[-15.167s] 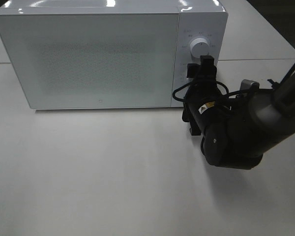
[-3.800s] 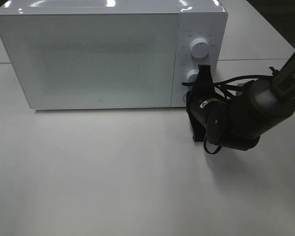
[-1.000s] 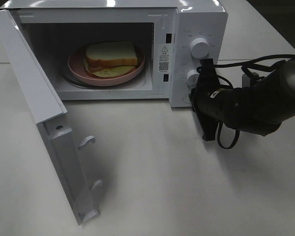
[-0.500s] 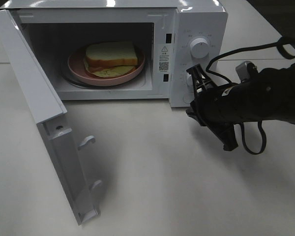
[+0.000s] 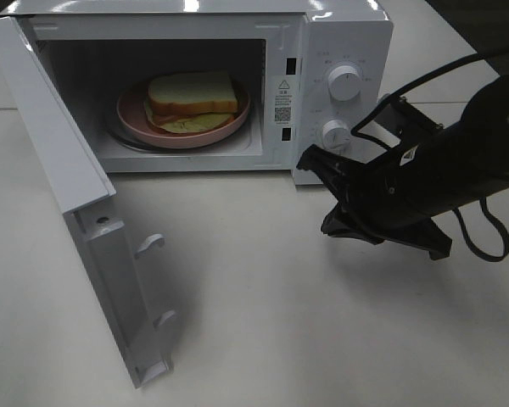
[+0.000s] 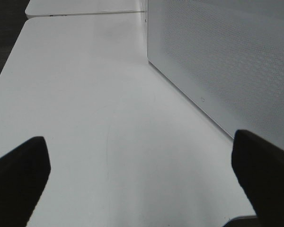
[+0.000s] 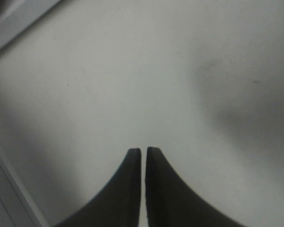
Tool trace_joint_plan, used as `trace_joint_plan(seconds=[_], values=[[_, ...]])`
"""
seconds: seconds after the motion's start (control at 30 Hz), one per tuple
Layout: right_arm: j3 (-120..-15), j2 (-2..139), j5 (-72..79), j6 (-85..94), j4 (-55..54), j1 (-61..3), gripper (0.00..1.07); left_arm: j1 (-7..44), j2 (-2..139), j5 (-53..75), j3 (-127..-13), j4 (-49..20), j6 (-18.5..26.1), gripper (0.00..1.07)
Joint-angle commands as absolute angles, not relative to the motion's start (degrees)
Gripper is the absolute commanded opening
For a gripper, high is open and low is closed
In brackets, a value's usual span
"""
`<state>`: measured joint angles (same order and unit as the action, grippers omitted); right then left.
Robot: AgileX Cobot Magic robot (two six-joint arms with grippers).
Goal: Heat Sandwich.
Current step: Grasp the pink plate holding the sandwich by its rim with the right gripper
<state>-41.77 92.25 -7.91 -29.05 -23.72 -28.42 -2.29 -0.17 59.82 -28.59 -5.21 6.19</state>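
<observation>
Two grippers in view, neither touching the task item. White box-shaped microwave (image 5: 339, 34) stands at the far side of the white table (image 5: 263, 322), its door (image 5: 59, 161) swung open to the left. Sandwich of toasted bread slices with pale filling (image 5: 192, 100) lies on a round pink plate (image 5: 131, 119) inside the cavity. Right gripper (image 7: 143, 151) hovers over bare table, just near of the panel with two white round knobs (image 5: 345, 82); jaws almost together, thin slit, nothing between them. Left gripper (image 6: 139, 156) is spread wide and empty above the table, a white dotted panel (image 6: 217, 61) beside it.
</observation>
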Motion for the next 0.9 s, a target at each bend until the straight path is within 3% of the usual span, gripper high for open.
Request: trace_joint_plan(seconds=[0.03, 0.43, 0.9], values=[[-44.0, 91.3, -15.9, -20.5, -22.6, -28.0, 0.08, -2.3, -1.6, 59.4, -28.5, -5.4, 6.0, 1.03], [-53.0, 91.3, -37.1, 11.9, -18.0, -28.0, 0.1, -2.3, -1.6, 59.4, -28.5, -5.4, 6.0, 1.03], [-56.8, 91.3, -43.8, 56.3, -10.0, -28.0, 0.12, -2.3, -1.6, 59.4, -28.5, -5.4, 6.0, 1.03]])
